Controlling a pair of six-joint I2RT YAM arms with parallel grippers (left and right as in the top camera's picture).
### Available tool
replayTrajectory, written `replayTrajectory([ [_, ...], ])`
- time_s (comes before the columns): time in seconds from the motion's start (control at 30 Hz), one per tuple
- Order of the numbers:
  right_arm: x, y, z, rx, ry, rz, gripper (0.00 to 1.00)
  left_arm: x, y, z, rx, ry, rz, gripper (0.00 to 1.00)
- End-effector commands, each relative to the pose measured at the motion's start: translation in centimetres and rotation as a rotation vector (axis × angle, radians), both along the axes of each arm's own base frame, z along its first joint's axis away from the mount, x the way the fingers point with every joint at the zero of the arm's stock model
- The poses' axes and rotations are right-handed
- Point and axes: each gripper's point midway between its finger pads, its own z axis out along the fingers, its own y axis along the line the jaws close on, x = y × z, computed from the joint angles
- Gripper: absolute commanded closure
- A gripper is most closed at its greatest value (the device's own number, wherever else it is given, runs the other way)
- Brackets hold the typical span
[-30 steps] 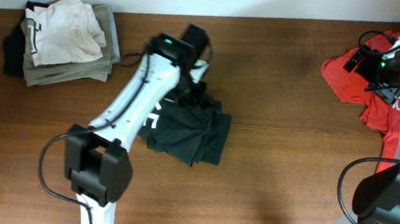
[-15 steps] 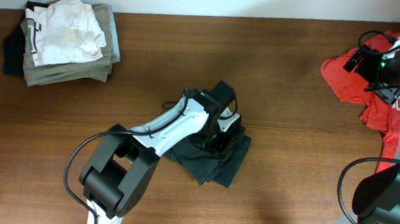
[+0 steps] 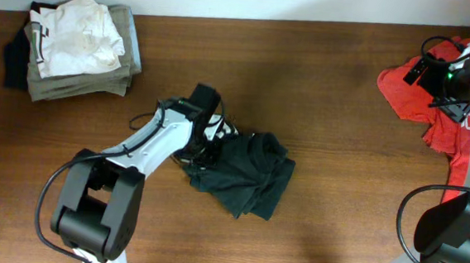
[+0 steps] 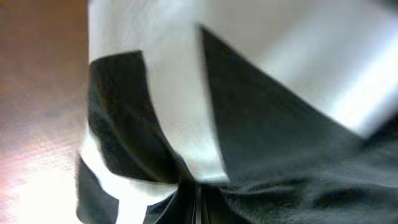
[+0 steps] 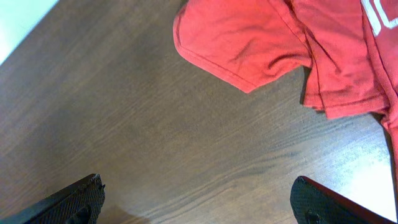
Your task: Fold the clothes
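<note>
Black shirt point(image 3: 248, 178) was noted crumpled at mid table point(image 3: 346, 206), long axis run far-left to near-right. Left gripper point(image 3: 210, 138) was set at its far-left edge and judged the nearer. Its grip was closed on the shirt, though the wrist view was blurred. Right gripper point(image 5: 199, 202) was spread wide, empty, well apart, beside red shirt point(image 5: 249, 43). Folded pile point(image 3: 79, 50) was seen far left; nothing was found between.

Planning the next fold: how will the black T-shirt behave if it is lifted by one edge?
Probably floppy: the black T-shirt lies crumpled in soft folds, so it should drape and sag from any grip. It is likely light, and would bunch up rather than slide flat if pushed across the wooden table.
</note>
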Motion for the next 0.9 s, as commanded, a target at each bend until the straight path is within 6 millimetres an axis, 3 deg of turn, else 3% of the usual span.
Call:
replayTrajectory([
  [0.0,0.1,-0.3,0.4,-0.016,-0.009,0.002,0.01,-2.4,2.3,-1.3,0.078,0.084,0.05,0.99],
  [0.1,0.1,-0.3,0.4,-0.016,-0.009,0.002,0.01,0.2,3.2,2.7,0.093,0.002,0.102,0.99],
  [0.13,0.1,-0.3,0.4,-0.016,-0.009,0.002,0.01,2.3,2.4,6.5,0.046,-0.102,0.107,0.99],
  [0.2,0.1,-0.3,0.4,-0.016,-0.009,0.002,0.01,5.0,1.0,11.9,-0.03,-0.269,0.106,0.99],
  [0.23,0.1,-0.3,0.4,-0.016,-0.009,0.002,0.01,6.0,0.4,13.1,-0.057,-0.321,0.114,0.99],
  [0.3,0.1,-0.3,0.4,-0.016,-0.008,0.002,0.01,6.6,-0.2,12.3,-0.082,-0.313,0.139,0.99],
  [0.37,0.1,-0.3,0.4,-0.016,-0.009,0.002,0.01,6.1,-1.8,10.0,-0.141,-0.216,0.116,0.99],
  [0.4,0.1,-0.3,0.4,-0.016,-0.009,0.002,0.01,5.2,-3.1,7.9,-0.188,-0.12,0.09,0.99],
  [0.47,0.1,-0.3,0.4,-0.016,-0.009,0.002,0.01,4.6,-3.4,4.3,-0.168,-0.018,0.091,0.99],
  [0.5,0.1,-0.3,0.4,-0.016,-0.009,0.002,0.01,5.1,-3.5,2.1,-0.16,0.001,0.093,0.99],
  [0.6,0.1,-0.3,0.4,-0.016,-0.009,0.002,0.01,7.8,-4.2,-1.3,-0.176,-0.056,0.095,0.99],
  [0.7,0.1,-0.3,0.4,-0.016,-0.009,0.002,0.01,10.9,-2.6,-0.6,-0.096,-0.175,0.124,0.99],
  [0.77,0.1,-0.3,0.4,-0.016,-0.009,0.002,0.01,13.2,-1.4,1.5,-0.039,-0.255,0.148,0.93],
  [0.8,0.1,-0.3,0.4,-0.016,-0.009,0.002,0.01,15.0,-0.5,3.8,0.0,-0.31,0.171,0.9],
  [0.87,0.1,-0.3,0.4,-0.016,-0.008,0.002,0.01,16.6,1.1,6.9,0.037,-0.353,0.204,0.64],
])
